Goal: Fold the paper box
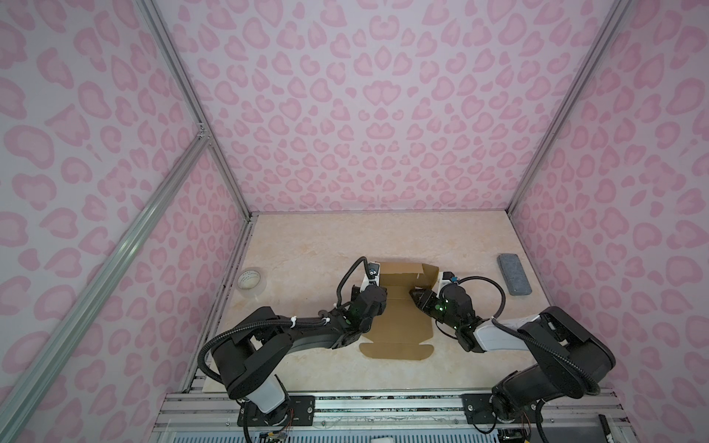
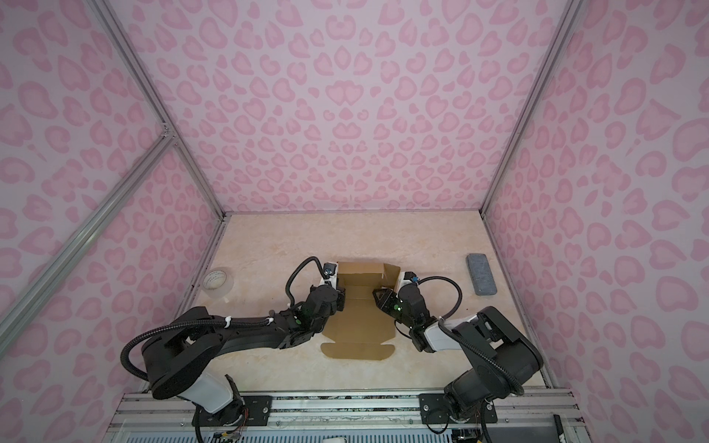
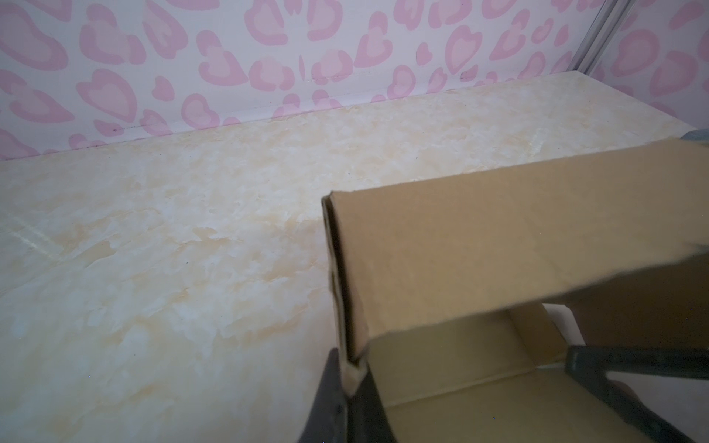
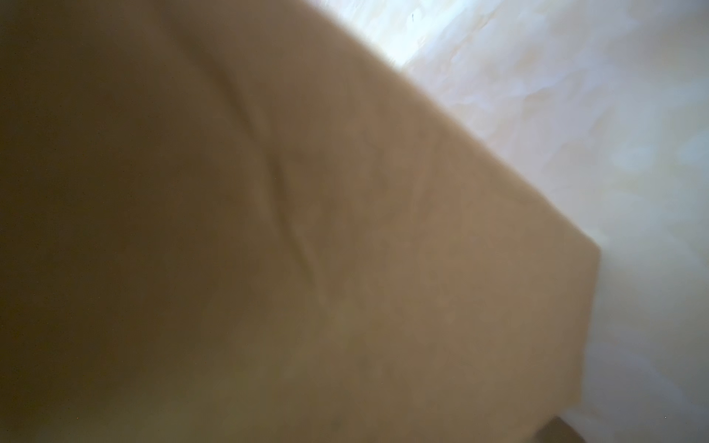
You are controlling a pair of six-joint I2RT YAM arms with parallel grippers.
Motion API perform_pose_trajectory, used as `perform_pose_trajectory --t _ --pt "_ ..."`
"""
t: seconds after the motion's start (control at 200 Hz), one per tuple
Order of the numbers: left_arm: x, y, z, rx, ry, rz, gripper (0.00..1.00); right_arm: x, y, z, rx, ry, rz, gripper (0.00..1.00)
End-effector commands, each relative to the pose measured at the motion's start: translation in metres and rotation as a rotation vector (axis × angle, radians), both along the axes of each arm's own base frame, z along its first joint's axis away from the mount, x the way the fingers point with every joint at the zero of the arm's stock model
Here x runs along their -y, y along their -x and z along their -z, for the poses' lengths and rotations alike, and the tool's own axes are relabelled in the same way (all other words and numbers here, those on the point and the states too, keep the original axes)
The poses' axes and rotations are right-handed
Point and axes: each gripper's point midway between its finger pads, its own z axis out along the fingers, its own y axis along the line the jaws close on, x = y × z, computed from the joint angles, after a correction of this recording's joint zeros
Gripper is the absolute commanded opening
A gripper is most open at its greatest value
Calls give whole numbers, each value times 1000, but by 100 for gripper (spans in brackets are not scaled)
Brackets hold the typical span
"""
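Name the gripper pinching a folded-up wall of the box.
The left gripper, shut on the paper box's left wall edge; the right gripper reaches inside, its grip unclear.

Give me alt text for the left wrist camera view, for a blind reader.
The left end effector is shut on the doubled edge of a raised side panel of the brown paper box. Behind lie a cream marbled table and a pink heart-patterned backdrop.
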Motion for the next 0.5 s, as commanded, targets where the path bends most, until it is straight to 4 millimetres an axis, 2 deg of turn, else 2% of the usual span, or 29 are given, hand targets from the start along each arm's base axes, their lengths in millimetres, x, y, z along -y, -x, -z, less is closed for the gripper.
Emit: perform_pose_trajectory --t 0.0,0.235,0.345,0.35,0.425,0.495 --pt "1 -3 -13 32 43 -12 2 5 0 -12 43 24 7 38" --pt "-3 -5 -13 36 38 -42 2 22 18 -53 98 119 -3 39" --pt "-3 -5 -14 36 41 -40 2 31 32 -88 162 138 4 39" --pt "-2 -4 -14 35 40 -39 2 33 34 -85 149 150 4 39" --pt "-2 -5 -14 35 41 -37 2 46 40 -112 206 181 42 40" --pt "-1 -5 -14 34 42 -29 2 61 44 -128 241 199 94 40"
